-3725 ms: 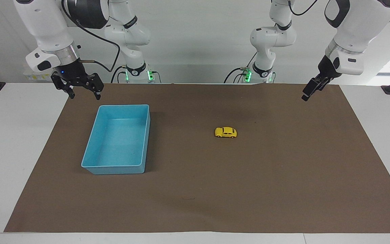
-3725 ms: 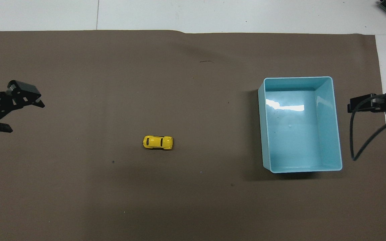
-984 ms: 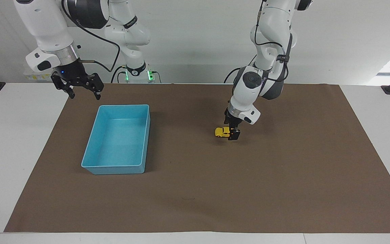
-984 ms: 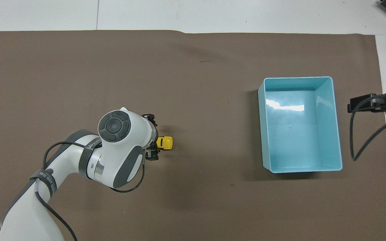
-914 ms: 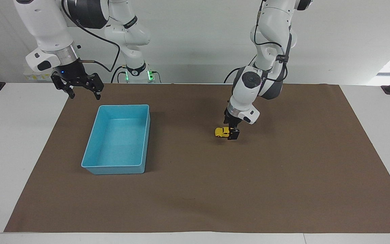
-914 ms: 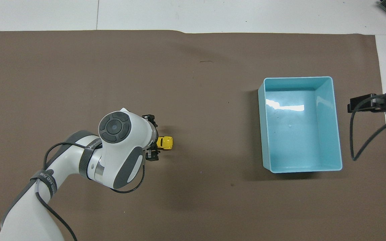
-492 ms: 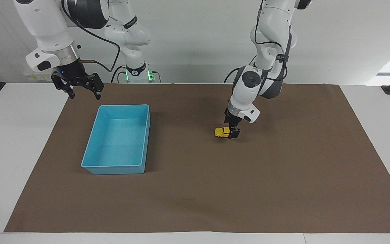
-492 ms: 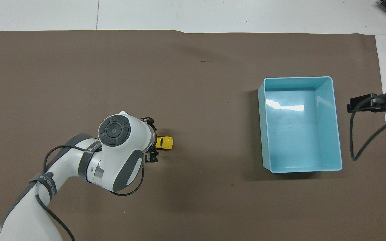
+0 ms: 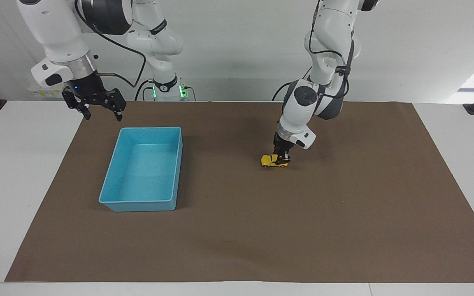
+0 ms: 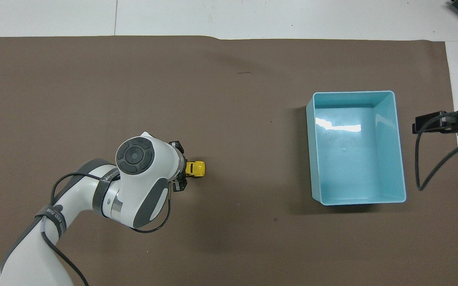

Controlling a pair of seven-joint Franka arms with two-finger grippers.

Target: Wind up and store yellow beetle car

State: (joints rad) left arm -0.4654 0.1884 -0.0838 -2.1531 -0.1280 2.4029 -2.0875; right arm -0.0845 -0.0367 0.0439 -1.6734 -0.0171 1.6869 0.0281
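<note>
Yellow beetle car (image 9: pixel 270 160), just one, sits pinched by the left gripper (image 9: pixel 281 157) while the single blue bin (image 9: pixel 115 176) holds nothing and the right gripper (image 9: pixel 101 111) waits spread.

Brown mat (image 9: pixel 344 213) on white table (image 9: pixel 10 172)

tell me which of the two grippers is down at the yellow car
The left gripper, down on the yellow car on the mat. The right gripper hangs open in the air next to the blue bin, nowhere near the car.
</note>
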